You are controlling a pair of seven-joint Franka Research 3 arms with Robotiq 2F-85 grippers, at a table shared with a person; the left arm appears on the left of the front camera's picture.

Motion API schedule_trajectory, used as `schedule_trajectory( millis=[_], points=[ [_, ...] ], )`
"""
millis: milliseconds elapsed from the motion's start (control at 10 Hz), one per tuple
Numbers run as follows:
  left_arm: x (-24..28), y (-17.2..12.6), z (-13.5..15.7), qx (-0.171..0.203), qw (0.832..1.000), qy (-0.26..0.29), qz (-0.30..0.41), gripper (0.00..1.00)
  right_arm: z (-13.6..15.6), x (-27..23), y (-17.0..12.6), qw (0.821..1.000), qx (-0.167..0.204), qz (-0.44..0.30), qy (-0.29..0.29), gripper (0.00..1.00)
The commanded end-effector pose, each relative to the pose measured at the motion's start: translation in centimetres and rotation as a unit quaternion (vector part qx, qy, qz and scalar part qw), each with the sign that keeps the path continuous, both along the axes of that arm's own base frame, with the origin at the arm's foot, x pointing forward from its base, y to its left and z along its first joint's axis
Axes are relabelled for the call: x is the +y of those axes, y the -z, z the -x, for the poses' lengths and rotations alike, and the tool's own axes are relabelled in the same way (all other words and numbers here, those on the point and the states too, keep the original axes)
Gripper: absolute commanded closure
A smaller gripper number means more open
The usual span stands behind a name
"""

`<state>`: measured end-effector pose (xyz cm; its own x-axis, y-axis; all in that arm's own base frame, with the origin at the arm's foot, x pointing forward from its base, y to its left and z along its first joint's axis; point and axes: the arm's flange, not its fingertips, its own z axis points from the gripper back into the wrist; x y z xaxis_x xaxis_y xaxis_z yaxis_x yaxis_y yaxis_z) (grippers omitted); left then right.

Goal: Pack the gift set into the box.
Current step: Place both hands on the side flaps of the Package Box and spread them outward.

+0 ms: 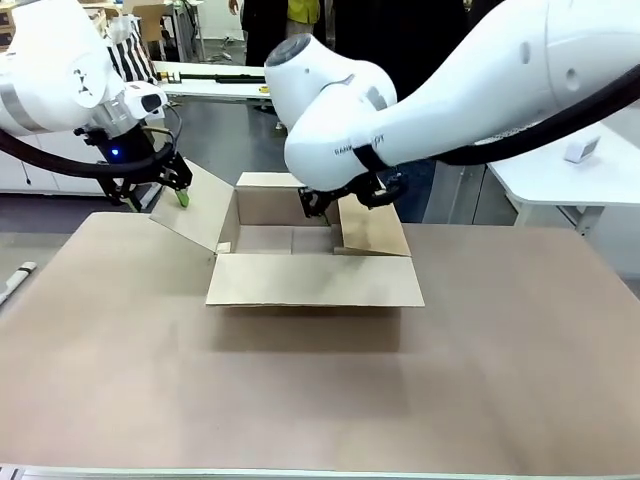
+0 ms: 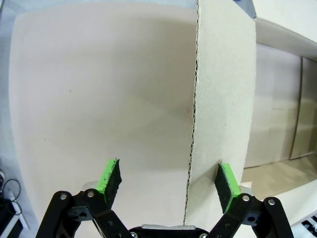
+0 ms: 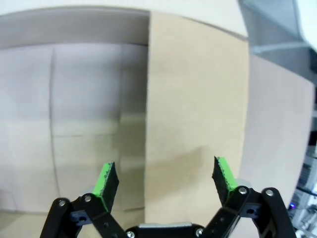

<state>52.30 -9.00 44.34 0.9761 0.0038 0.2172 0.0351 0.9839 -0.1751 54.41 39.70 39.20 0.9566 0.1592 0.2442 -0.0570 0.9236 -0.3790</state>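
Left end effector [image 2: 168, 179] was spread wide, with the corrugated edge of the left flap [image 2: 223, 99] sitting between its green pads [image 2: 110, 177], not pinched. My guess is it was there to keep that flap folded out. Right end effector [image 3: 166, 179] was apart too, hovering over the right flap [image 3: 198, 99], probably for the same job. The box [image 1: 310, 283] sat open mid-table [image 1: 300, 400], and the floor I could see was bare, so I'd say packing hadn't started. The wrist cams showed the flap edges up close, while the front cam gave the overall layout.
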Motion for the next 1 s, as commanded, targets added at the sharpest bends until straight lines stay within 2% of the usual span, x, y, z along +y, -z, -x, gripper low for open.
schedule_trajectory(
  millis=[0,200,400,900],
  points=[
    [0.0,-0.2,0.1,0.003,1.000,-0.007,-0.008,0.00,-0.9,1.2,1.2,0.998,-0.015,0.055,0.034,0.00],
    [0.0,-0.2,0.1,0.003,1.000,-0.007,-0.008,0.00,-0.9,0.3,1.3,0.996,-0.009,0.071,0.055,0.00],
    [0.0,-0.2,0.1,0.003,1.000,-0.007,-0.008,0.00,0.0,-1.0,-1.1,0.993,-0.037,0.088,0.074,0.00],
    [0.0,-0.2,0.1,0.003,1.000,-0.007,-0.008,0.00,1.9,-6.8,-5.0,0.989,-0.047,0.076,0.116,0.00]
  ],
)
